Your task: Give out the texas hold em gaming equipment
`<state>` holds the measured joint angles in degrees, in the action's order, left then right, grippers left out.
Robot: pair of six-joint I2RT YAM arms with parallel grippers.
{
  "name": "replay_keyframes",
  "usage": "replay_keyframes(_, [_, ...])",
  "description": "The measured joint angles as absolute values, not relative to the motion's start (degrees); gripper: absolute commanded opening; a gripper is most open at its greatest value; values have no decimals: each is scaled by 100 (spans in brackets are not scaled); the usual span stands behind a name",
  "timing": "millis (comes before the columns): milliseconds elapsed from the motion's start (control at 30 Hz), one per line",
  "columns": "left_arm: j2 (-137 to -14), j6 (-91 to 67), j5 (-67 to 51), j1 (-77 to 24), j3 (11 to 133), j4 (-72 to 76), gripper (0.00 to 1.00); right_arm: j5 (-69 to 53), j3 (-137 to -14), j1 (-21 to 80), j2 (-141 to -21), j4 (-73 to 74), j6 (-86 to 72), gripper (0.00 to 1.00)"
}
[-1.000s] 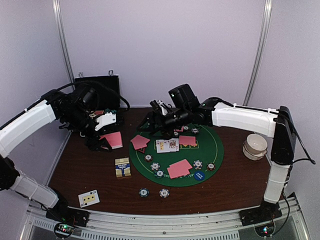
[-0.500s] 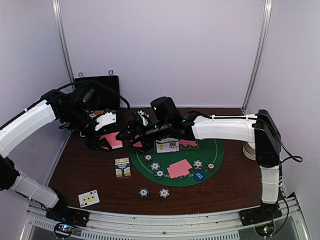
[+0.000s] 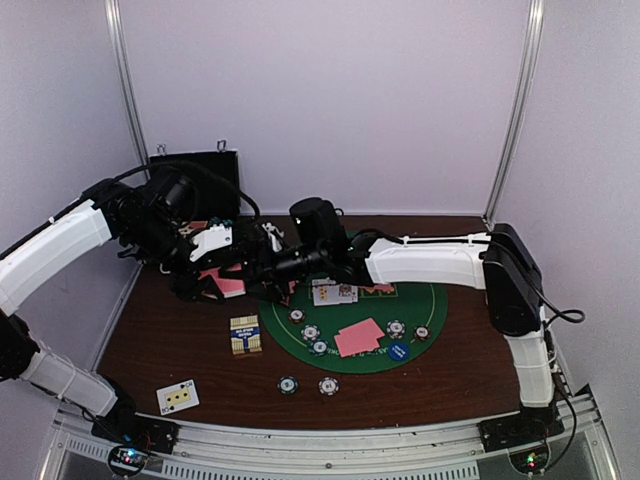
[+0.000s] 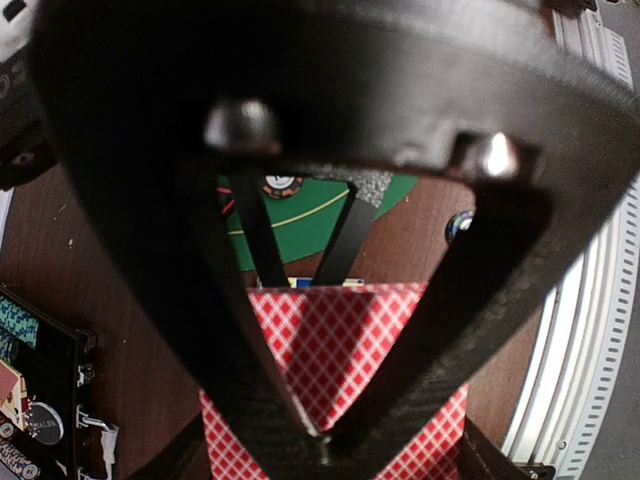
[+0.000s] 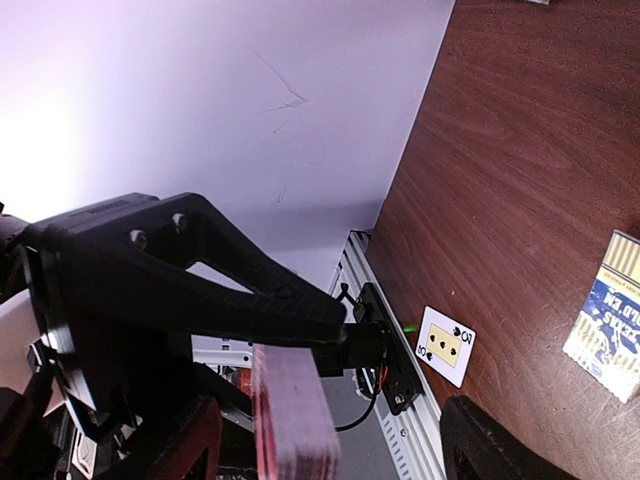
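Pink-backed stack of playing cards (image 3: 230, 284) clamped in our left gripper (image 4: 322, 445), nine o'clock of the round green felt mat (image 3: 440, 300); our right gripper (image 5: 340, 440) gapes empty astride it. We should pinch one card only.
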<state>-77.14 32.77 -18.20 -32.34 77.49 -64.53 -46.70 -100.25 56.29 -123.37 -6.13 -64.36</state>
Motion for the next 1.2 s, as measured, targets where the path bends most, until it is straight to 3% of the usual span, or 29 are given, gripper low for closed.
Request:
replay_keyframes(333, [-7714, 3277, -1820, -3234, 7749, -6466, 0, -4910, -10029, 5588, -12488, -731, -6602, 50])
replay_keyframes(1200, [-7714, 3249, -1804, -3234, 7749, -6455, 0, -5103, -9561, 5345, -11804, -270, -6272, 13])
